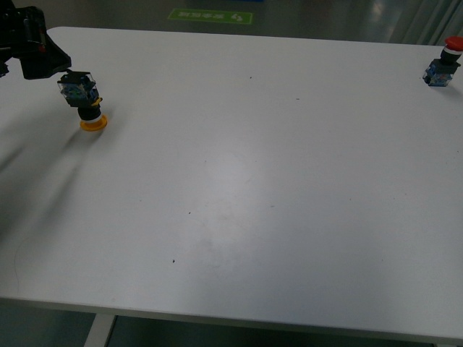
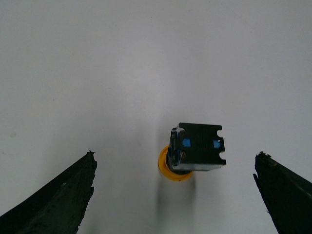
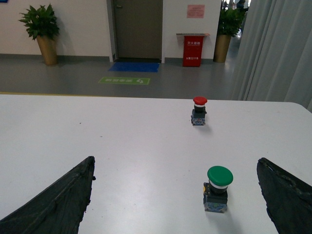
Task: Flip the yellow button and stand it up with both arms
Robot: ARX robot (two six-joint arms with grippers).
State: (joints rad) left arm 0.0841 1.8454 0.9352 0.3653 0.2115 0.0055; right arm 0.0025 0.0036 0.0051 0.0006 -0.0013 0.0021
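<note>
The yellow button [image 1: 85, 103] rests upside down at the table's far left. Its yellow cap [image 1: 94, 123] is on the surface and its black-and-blue body [image 1: 77, 85] tilts up toward my left arm [image 1: 32, 50]. In the left wrist view the yellow button [image 2: 196, 148] sits between the wide-apart tips of my open left gripper [image 2: 175, 154], nearer the finger [image 2: 285, 195] than the other, and clear of both. My right gripper [image 3: 175, 159] is open over bare table and holds nothing. It does not show in the front view.
A red-capped switch [image 1: 443, 63] stands at the far right corner of the white table [image 1: 253, 181]. In the right wrist view a green-capped switch [image 3: 218, 187] stands upright between the fingers' line, with the red-capped switch [image 3: 199, 110] farther off.
</note>
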